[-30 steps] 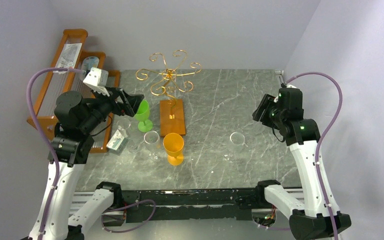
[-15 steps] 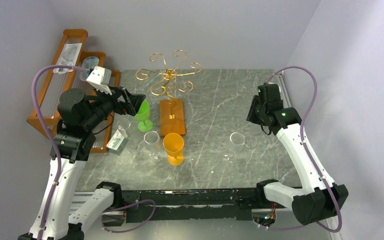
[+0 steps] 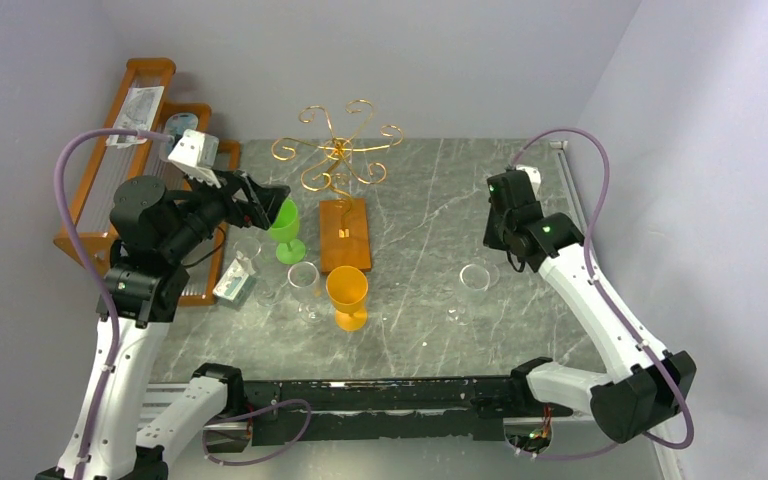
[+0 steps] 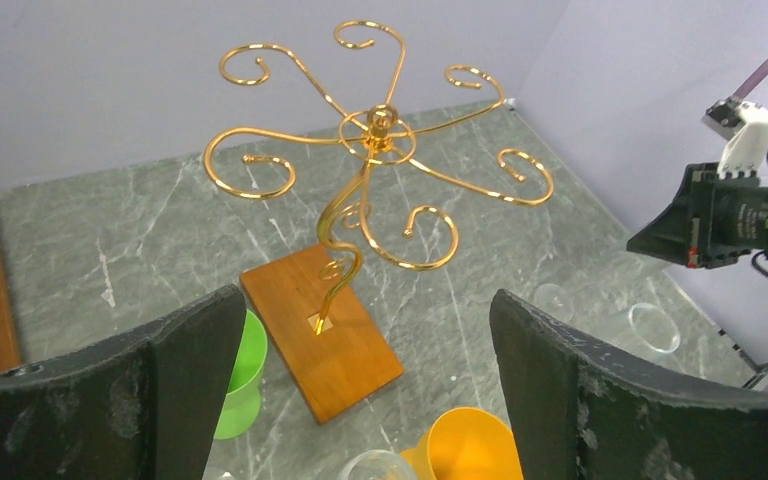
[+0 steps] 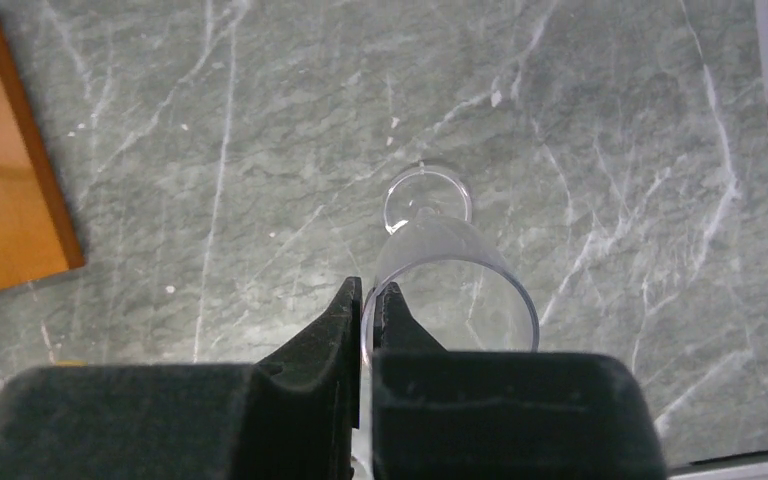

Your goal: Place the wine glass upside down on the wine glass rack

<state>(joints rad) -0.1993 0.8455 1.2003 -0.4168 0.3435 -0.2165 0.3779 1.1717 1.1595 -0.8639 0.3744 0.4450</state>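
Grasp step: the right end effector (image 5: 367,300) pinches the rim of the clear wine glass (image 5: 440,250), apparently standing on the tabletop (image 5: 610,150) well right of the rack (image 3: 338,160). Next it needs lifting and inverting. The left end effector (image 4: 365,340) gapes wide.

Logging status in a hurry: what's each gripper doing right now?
Left gripper: open, empty.
Right gripper: closed on the rim of the clear stemmed wine glass.
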